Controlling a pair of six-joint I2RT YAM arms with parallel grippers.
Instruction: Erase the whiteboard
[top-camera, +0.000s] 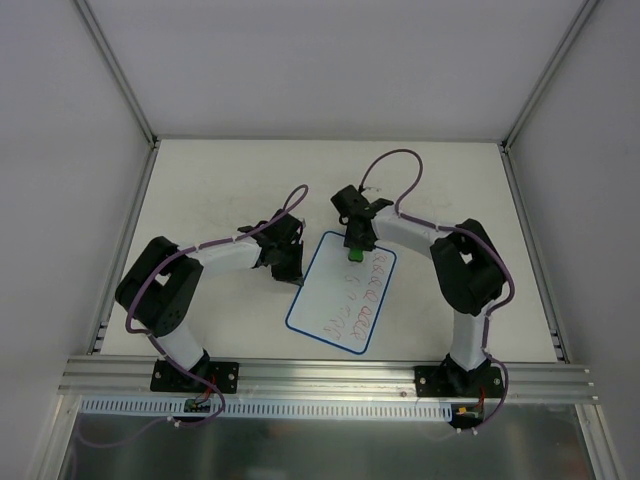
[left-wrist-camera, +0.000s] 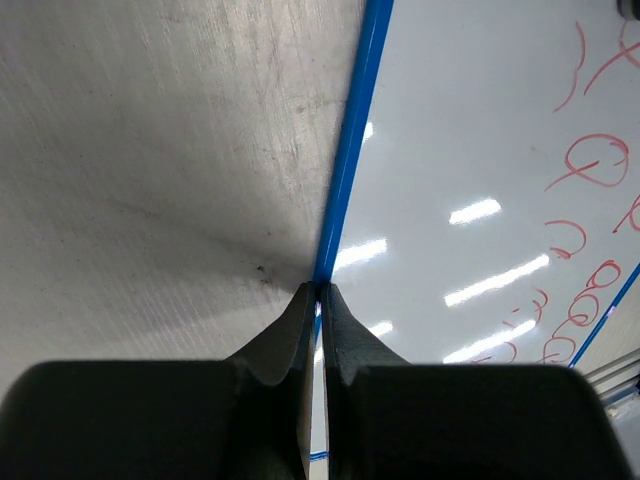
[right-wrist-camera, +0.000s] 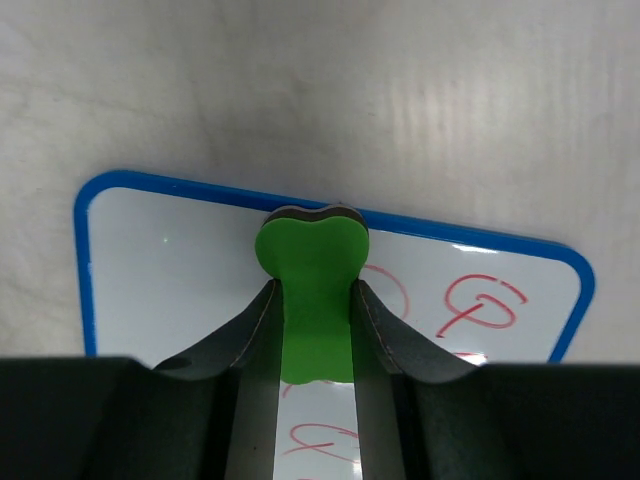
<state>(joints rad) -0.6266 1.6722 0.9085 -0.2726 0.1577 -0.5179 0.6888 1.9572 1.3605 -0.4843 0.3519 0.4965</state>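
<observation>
The whiteboard (top-camera: 328, 300) lies flat on the table between the arms, with red scribbles (top-camera: 372, 292) along its right side. My left gripper (top-camera: 291, 270) is at the board's left edge; in the left wrist view its jaws (left-wrist-camera: 320, 290) are pinched on the blue rim (left-wrist-camera: 350, 150). My right gripper (top-camera: 353, 240) is shut on the green bone-shaped eraser (top-camera: 354, 254). In the right wrist view the eraser (right-wrist-camera: 312, 250) rests on the whiteboard (right-wrist-camera: 170, 270) at its far edge, beside red scribbles (right-wrist-camera: 480, 305).
The white table (top-camera: 220, 190) is walled by white panels at the back and sides. An aluminium rail (top-camera: 320, 372) runs along the near edge, with both arm bases on it. Purple cables loop above each arm.
</observation>
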